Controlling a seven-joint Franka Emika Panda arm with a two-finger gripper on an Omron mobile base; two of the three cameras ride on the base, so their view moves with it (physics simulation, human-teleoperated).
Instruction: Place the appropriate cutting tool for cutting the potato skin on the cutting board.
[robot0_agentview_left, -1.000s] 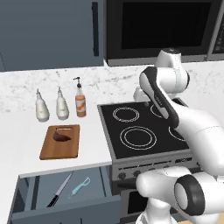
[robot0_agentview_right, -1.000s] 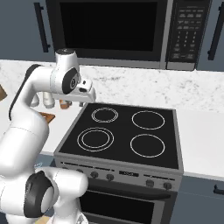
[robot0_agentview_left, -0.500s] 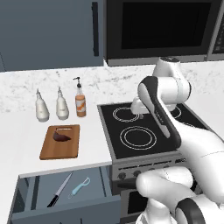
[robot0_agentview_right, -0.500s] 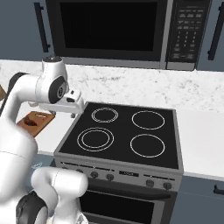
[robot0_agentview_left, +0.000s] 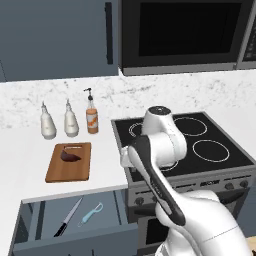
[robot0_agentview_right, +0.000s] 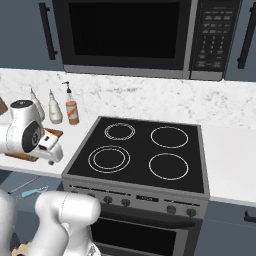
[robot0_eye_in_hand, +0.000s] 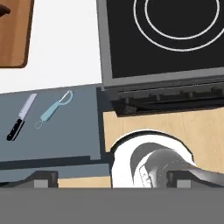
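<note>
The peeler (robot0_agentview_left: 91, 214) lies in the open drawer (robot0_agentview_left: 30, 240) below the counter (robot0_agentview_left: 20, 165), just to the right of the black-handled knife (robot0_agentview_left: 68, 224) and apart from it. Both lie at a slant, their handles toward the drawer's front. From the hand view the peeler (robot0_eye_in_hand: 53, 109) and the knife (robot0_eye_in_hand: 22, 117) lie side by side on the drawer's grey floor (robot0_eye_in_hand: 65, 135), with the stove (robot0_eye_in_hand: 175, 52) up and to the right of them.

The cutting board (robot0_agentview_left: 69, 161) rests on the counter directly behind the drawer, left of the stove (robot0_agentview_left: 185, 145). The potato (robot0_agentview_left: 70, 156) sits on the far half of the board. Behind the board stand two white bottles (robot0_agentview_left: 48, 122) and an orange pump bottle (robot0_agentview_left: 91, 117) near the wall.

The arm's hand (robot0_agentview_left: 126, 157) hangs over the counter edge between the board and the stove, above the drawer's right end. In the right base view the hand (robot0_agentview_right: 50, 147) is just in front of the board (robot0_agentview_right: 22, 155). I cannot tell how wide the jaws stand; nothing shows between them.
</note>
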